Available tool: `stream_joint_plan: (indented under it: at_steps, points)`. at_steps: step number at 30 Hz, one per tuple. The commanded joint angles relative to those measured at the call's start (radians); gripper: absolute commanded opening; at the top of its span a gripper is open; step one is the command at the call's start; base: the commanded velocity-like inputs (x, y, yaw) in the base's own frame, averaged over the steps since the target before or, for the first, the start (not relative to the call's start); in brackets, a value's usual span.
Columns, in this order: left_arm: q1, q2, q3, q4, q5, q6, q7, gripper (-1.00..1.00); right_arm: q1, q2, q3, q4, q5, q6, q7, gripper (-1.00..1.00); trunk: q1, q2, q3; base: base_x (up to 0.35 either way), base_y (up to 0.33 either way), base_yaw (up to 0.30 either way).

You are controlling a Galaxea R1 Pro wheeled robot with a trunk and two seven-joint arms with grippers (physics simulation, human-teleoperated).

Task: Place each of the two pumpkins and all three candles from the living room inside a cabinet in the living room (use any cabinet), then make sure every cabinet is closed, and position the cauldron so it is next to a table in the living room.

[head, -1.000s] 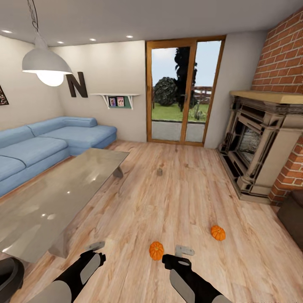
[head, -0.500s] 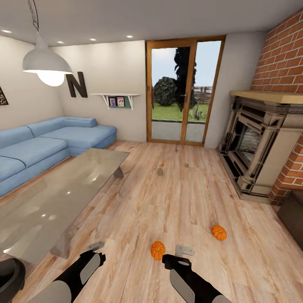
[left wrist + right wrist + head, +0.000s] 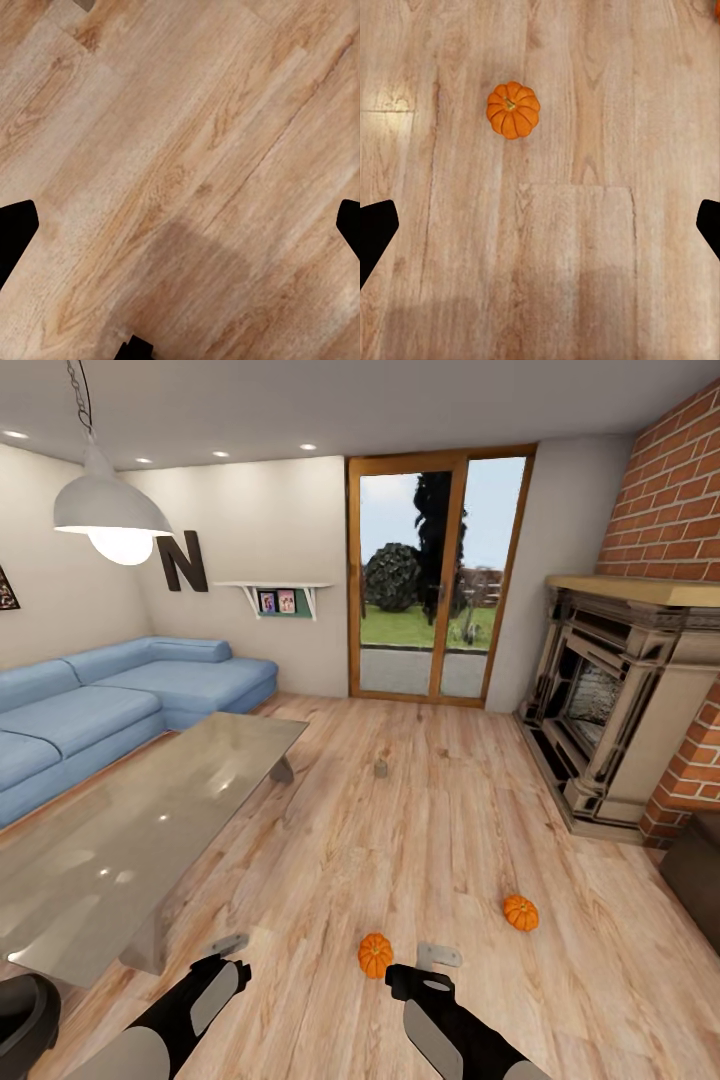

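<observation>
At the far left edge, low down, the dark cauldron (image 3: pixel 22 1012) sits beside the glossy worktop (image 3: pixel 130 830). The left hand (image 3: pixel 180 225) hangs apart, empty, over the plank floor (image 3: pixel 430 830). Further right, one pumpkin (image 3: pixel 375 955) lies just ahead of the right hand (image 3: pixel 540 225), also apart; it looks light, stiff and ribbed, best pinched across its sides. A second pumpkin (image 3: pixel 520 912) lies nearer the fireplace (image 3: pixel 610 700).

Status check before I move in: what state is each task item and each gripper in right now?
Near pumpkin: upright on the floor, free, just ahead of the right gripper.
Far pumpkin: on the floor, untouched.
Candle: standing on the floor, mid-room.
Table: top bare.
Cauldron: on the floor by the table's near end.
Left gripper: open, empty.
Right gripper: open, empty.
</observation>
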Motion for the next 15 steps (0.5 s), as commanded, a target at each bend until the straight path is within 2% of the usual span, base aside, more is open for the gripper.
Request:
stream_joint_plan:
  at_steps: [1, 6, 15]
  points:
    - [-0.001, 0.001, -0.008, -0.002, 0.007, 0.004, 0.007, 1.00, -0.001, -0.001, 0.005, -0.002, -0.003, 0.005, -0.008, 1.00, 0.000, -0.001, -0.001, 0.000, 0.000, 0.000]
    - [-0.001, 0.000, -0.008, -0.002, 0.007, 0.004, 0.007, 1.00, -0.001, -0.001, 0.005, -0.002, -0.003, 0.005, -0.007, 1.00, 0.000, -0.001, -0.001, 0.000, 0.016, 0.000]
    - [-0.001, 0.001, -0.008, -0.002, 0.007, 0.004, 0.008, 1.00, -0.001, -0.001, 0.005, -0.002, -0.004, 0.005, -0.008, 1.00, 0.000, -0.001, -0.001, 0.000, 0.103, 0.000]
